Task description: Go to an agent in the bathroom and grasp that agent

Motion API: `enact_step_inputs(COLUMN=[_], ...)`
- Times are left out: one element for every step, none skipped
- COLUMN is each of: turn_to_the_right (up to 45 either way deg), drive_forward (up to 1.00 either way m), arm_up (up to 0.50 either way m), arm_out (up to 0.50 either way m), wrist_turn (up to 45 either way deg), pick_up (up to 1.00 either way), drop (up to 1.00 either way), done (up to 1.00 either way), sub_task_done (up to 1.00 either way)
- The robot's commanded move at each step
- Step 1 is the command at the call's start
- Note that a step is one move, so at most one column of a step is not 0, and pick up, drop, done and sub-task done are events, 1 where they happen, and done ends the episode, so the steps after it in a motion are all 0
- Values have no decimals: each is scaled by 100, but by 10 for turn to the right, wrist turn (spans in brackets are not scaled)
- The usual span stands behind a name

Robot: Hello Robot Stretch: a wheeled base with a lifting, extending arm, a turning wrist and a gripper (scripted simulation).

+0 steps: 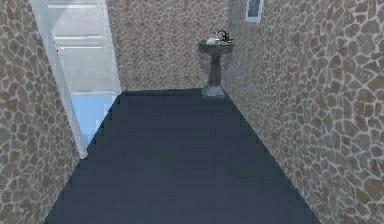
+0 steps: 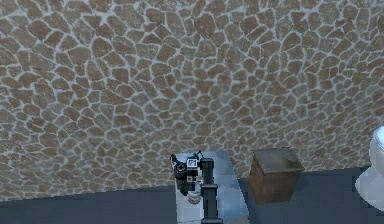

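Note:
At the far end of the forward view a grey pedestal sink [image 1: 214, 62] stands against the stone wall. A small dark thing [image 1: 222, 37] sits on its rim, too small to name. In the arm side view the dark arm [image 2: 211, 200] rises from the bottom edge. The gripper [image 2: 183, 168] is at its far end, low in front of the stone wall, with a grey box-like thing [image 2: 232, 182] just to its right. I cannot tell whether the gripper holds anything.
A white door [image 1: 85, 50] stands at the forward view's left, with pale floor [image 1: 95, 108] beyond it. Dark blue floor [image 1: 175, 150] runs between stone walls toward the sink. In the arm side view a brown wooden box [image 2: 276, 175] and a white toilet [image 2: 377, 165] stand by the wall.

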Motion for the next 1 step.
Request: enact_step_inputs(turn_to_the_right=[0], drive_forward=[0], arm_up=[0], arm_out=[0], wrist_turn=[90], pick_up=[0], drop=[0], done=[0], sub_task_done=[0])
